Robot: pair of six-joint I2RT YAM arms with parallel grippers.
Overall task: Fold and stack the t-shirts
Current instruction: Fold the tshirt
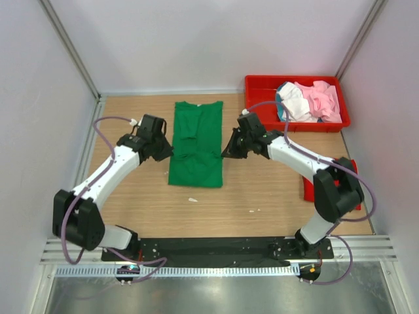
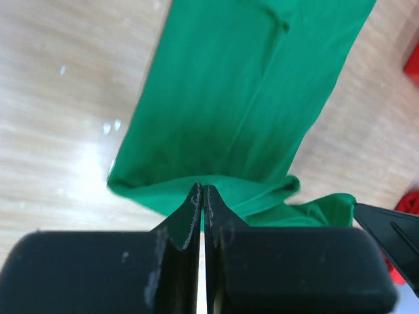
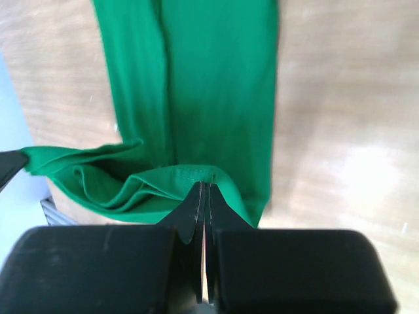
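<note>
Left gripper (image 2: 201,191) and right gripper (image 3: 204,190) each clamped on green t-shirt (image 1: 196,147), red tray (image 1: 260,82) holding pale shirts (image 1: 311,101) beyond.

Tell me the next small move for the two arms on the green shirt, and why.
Probably lower both grippers together, level. The left gripper and right gripper are each shut on an opposite side edge of the green t-shirt, about halfway along it, with the cloth there raised well off the table.
</note>
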